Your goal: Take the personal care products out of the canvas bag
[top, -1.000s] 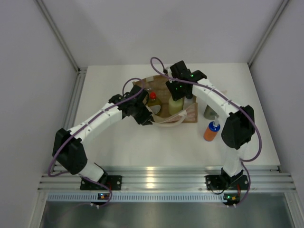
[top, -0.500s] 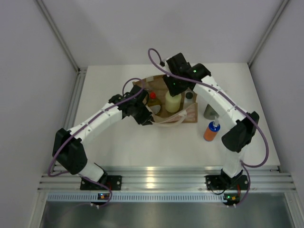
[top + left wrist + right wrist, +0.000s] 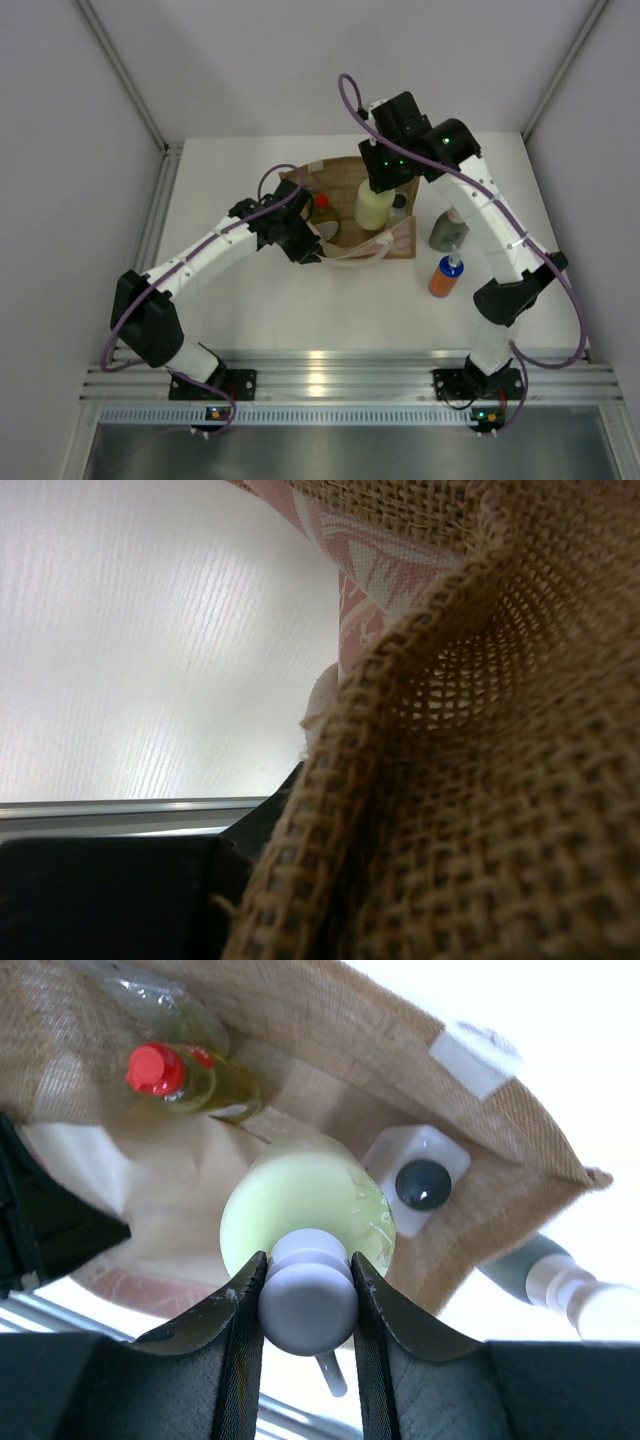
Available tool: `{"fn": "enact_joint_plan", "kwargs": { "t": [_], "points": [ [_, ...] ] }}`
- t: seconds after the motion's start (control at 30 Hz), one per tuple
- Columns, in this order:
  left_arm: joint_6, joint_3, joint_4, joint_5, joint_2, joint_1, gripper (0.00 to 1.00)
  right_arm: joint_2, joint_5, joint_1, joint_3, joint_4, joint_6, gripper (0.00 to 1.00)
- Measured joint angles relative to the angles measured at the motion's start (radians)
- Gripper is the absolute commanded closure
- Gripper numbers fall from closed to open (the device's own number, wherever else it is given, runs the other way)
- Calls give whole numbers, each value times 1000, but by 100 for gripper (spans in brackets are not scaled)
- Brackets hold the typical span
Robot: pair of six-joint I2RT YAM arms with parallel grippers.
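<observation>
right claw clamps the pale-green bottle by its white cap, bottle hanging upright straight below, over the canvas bag; left claw pinches the bag's rim.

The top camera looks down from above and behind the arm bases and takes in the whole desk. The left wrist camera sits hard against the canvas bag, so near that its weave fills most of the view, with bare desk beyond. The right wrist camera looks straight down past the right gripper into the bag's open mouth. All three views share the bag.
</observation>
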Motion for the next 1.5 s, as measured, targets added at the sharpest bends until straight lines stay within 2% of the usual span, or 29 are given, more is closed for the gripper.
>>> {"fn": "enact_joint_plan", "kwargs": {
  "t": [0.4,0.83,1.07,1.2,1.5],
  "points": [
    [1,0,0,0,0,0,80,-143,-1,0,76,-107,43,100],
    [0,1,0,15,18,0,81,-326,-29,2,43,-127,47,100],
    [1,1,0,18,20,0,80,-451,-23,2,-144,-129,56,100],
    [1,7,0,18,23,0,80,-545,-27,3,-360,-97,68,100],
    [4,12,-1,18,29,0,63,-675,-21,4,-740,43,70,100]
  ]
}}
